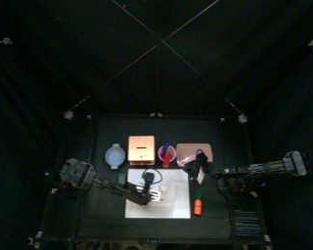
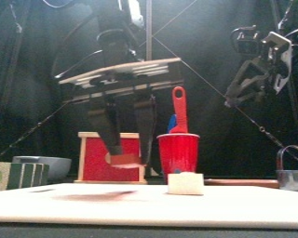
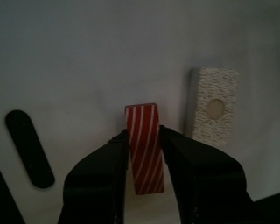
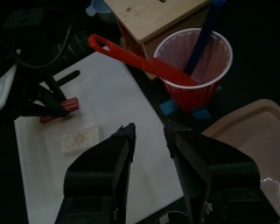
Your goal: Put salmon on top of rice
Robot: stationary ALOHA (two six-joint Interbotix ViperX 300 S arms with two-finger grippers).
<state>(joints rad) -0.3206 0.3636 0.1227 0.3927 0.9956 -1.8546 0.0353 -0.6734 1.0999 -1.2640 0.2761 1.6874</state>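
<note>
The left gripper (image 3: 145,166) is down over the white board (image 3: 84,70), and its jaws are clamped on the salmon (image 3: 143,144), that red-and-white striped slab, one jaw on each long side. In the front view the salmon sits between the jaw tips, lifted clear of the board. So I'd call this the pick-up step: the piece is gripped, the carry hasn't happened.

The rice (image 3: 215,103), a pale speckled block with a darker spot in its middle, lies just beside the outer face of one jaw, a little ahead of the tips and clear of the salmon. Nothing is on top of it.

The right gripper (image 4: 150,144) hangs back off the work, jaws apart and empty, looking down at the red cup (image 4: 196,63) with the red spatula (image 4: 129,55) leaning in it.

What comes next, as I read it: a short sideways shift until the salmon is over the rice, lengthwise along it, then a gentle lowering before the jaws part. The rice is narrow and close by, so I'd watch that near jaw; it could nudge the block on the way across.
</note>
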